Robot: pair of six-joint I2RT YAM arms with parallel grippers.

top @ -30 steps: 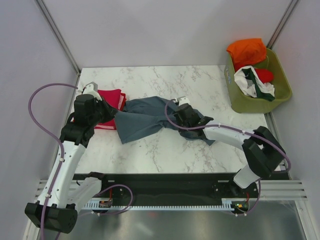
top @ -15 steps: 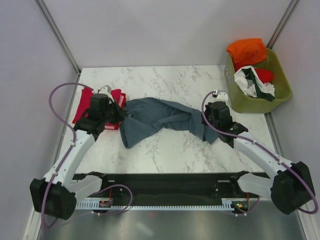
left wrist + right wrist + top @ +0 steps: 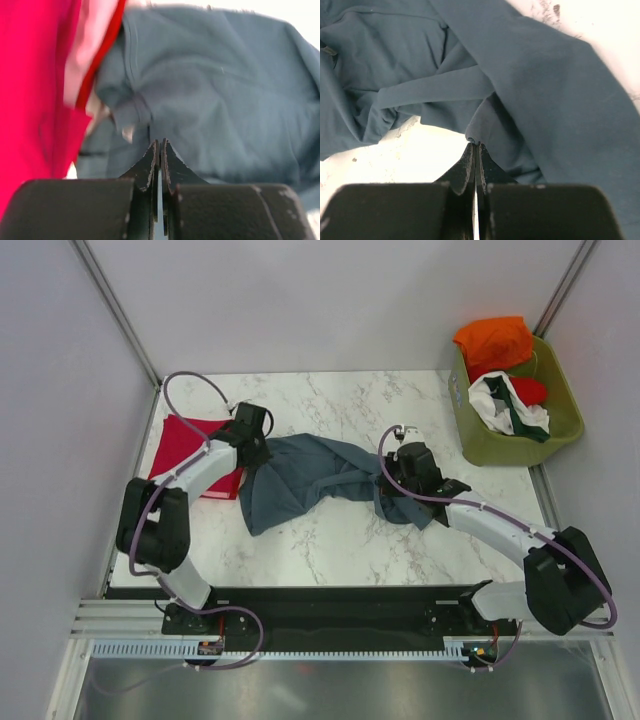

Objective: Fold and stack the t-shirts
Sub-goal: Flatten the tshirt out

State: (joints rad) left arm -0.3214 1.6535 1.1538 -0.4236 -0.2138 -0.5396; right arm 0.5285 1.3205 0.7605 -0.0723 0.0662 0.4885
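Top external view: left gripper advancing past crimson red t-shirt, jaws together; right gripper, pinching slate blue-grey t-shirt, retreating inward, slackening cloth, spreading unfinished.

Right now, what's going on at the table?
Both arms are on the blue-grey t-shirt, which lies crumpled and unfolded across the marble table. The left gripper is shut at its left end, beside the folded red t-shirt. The right gripper is shut on a fold at its right end. More shirts sit in the green basket.
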